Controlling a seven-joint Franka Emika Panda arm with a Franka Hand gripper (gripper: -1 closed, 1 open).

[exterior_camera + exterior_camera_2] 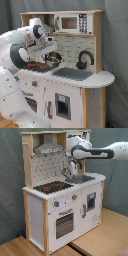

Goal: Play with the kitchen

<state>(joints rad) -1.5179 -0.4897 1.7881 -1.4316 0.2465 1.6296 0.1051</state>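
The kitchen (pixel 75 75) fills most of the frame in both exterior views (pixel 60 198): a tall white and light-wood toy unit standing on a wooden tabletop (pixel 107 235), with a grey-green curtain (pixel 10 188) behind it. In the first exterior view the small microwave (pixel 73 23) sits in the upper middle of the frame, the black faucet (pixel 84 59) arches at right of centre, and the grey sink (pixel 72 73) lies in the white counter just below it. The red-ringed black stovetop (pixel 37 65) is at the left, partly hidden by the white robot arm (pixel 17 55), which crowds the left side of the frame. In the second exterior view the stovetop (pixel 52 186) lies at centre left with the grey hood (pixel 49 149) above it, the windowed oven door (pixel 64 223) and knobs (pixel 56 203) below, and the arm (pixel 100 152) comes in from the upper right, bending down toward the back of the counter. The tool (pixel 73 170) hangs low over the counter between the stovetop and the sink; in the first exterior view it (pixel 50 56) is right at a round metallic pot-like item (pixel 53 60). It is clenched, gripping that item.
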